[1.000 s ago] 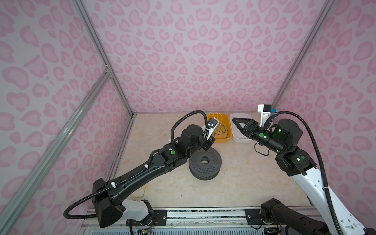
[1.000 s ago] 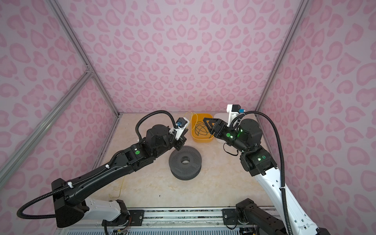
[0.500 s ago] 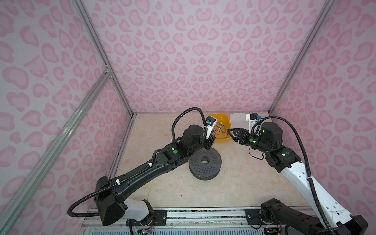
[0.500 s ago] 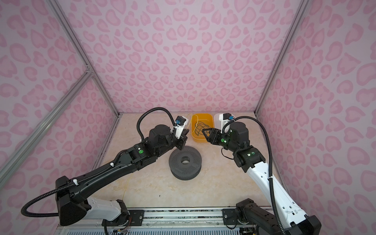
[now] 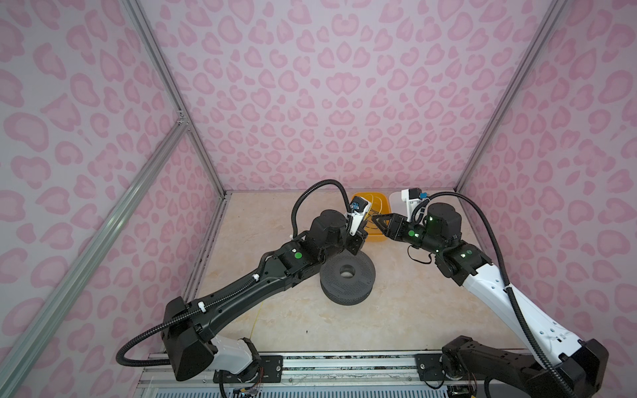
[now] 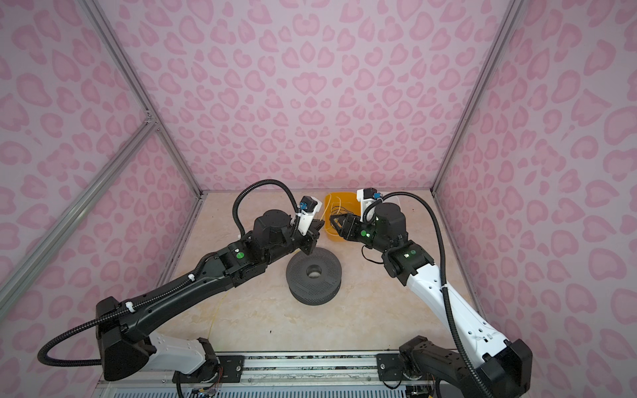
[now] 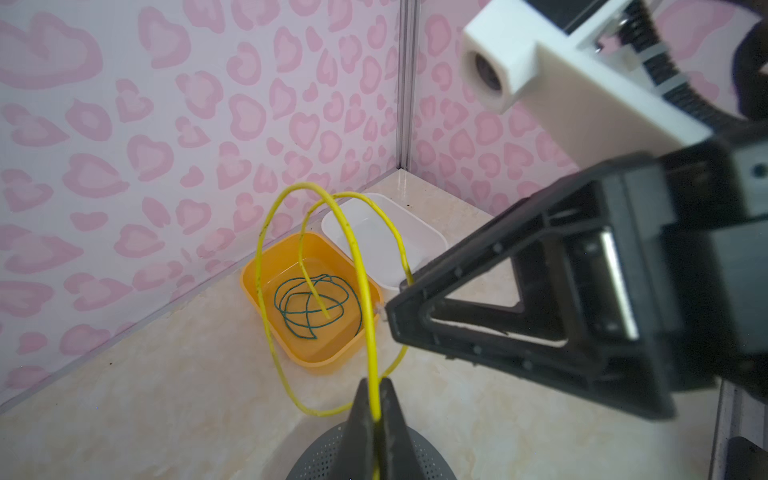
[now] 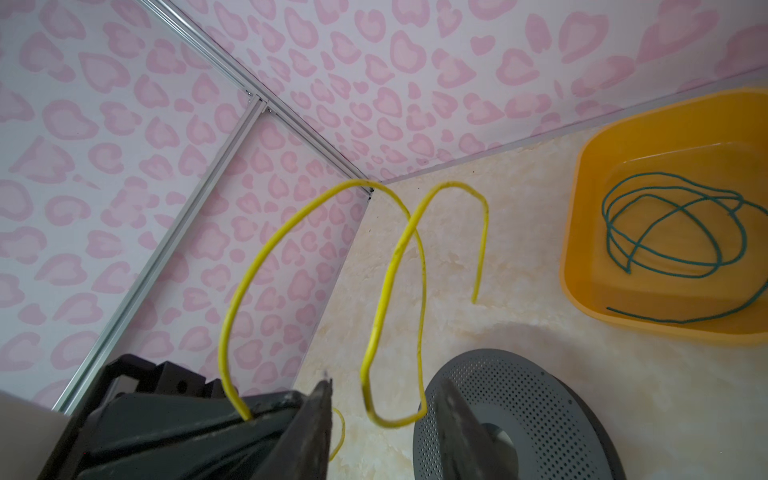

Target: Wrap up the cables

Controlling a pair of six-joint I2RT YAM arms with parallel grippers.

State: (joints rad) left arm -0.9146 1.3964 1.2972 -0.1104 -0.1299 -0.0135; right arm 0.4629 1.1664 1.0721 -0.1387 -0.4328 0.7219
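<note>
The left tool [image 7: 377, 386] is pinched shut on the thin, springy yellow cable [image 7: 357, 257], which arcs in two loose loops above the marbled bench [image 5: 396, 310], beside a grey perforated spool [image 8: 519, 399]. The right tool [image 8: 386, 384] stands partly open, the cable's low bend showing between its jaws, unclamped. The thin green cable [image 7: 309, 305] lies coiled in a glossy orange tub [image 7: 257, 291] beside a white tub [image 7: 415, 232].

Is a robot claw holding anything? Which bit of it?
The left claw is shut on the yellow cable, pinching it partway along, not at its loose end. The right claw is open, holding nothing.
</note>
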